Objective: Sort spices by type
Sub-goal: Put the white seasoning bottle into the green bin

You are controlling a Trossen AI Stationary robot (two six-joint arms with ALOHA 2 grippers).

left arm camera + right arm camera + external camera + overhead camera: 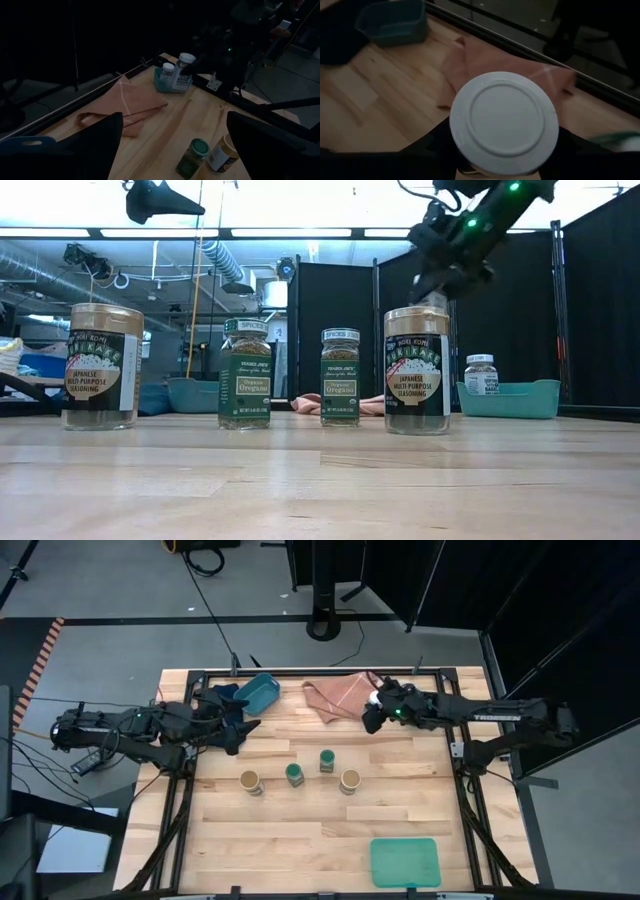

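Observation:
Four jars stand upright in a row mid-table: a tan-topped jar (251, 782), two green-lidded jars (294, 774) (327, 760) and a second tan-topped jar (350, 781). My right gripper (373, 712) is shut on a white-lidded jar (502, 122) near the far edge, beside a pink cloth (340, 695). Another white-lidded jar (481, 374) stands in a teal bin (508, 398), which my right arm covers in the high view. My left gripper (236, 728) is open, just near of a second teal bin (258, 692), touching nothing. My right gripper comes down on the white-lidded jar from above, a dark finger (437, 147) on each side of it. The round lid (502, 122) faces the wrist camera and hides where the fingers meet the body. The jar hangs upright, lifted clear of the table (186, 62).
A flat green tray (404, 861) lies near the table's near right corner. The pink cloth lies crumpled between the two bins at the far edge. Bare wood stretches across the near half of the table (280, 840). Black frame rails run along the table's sides.

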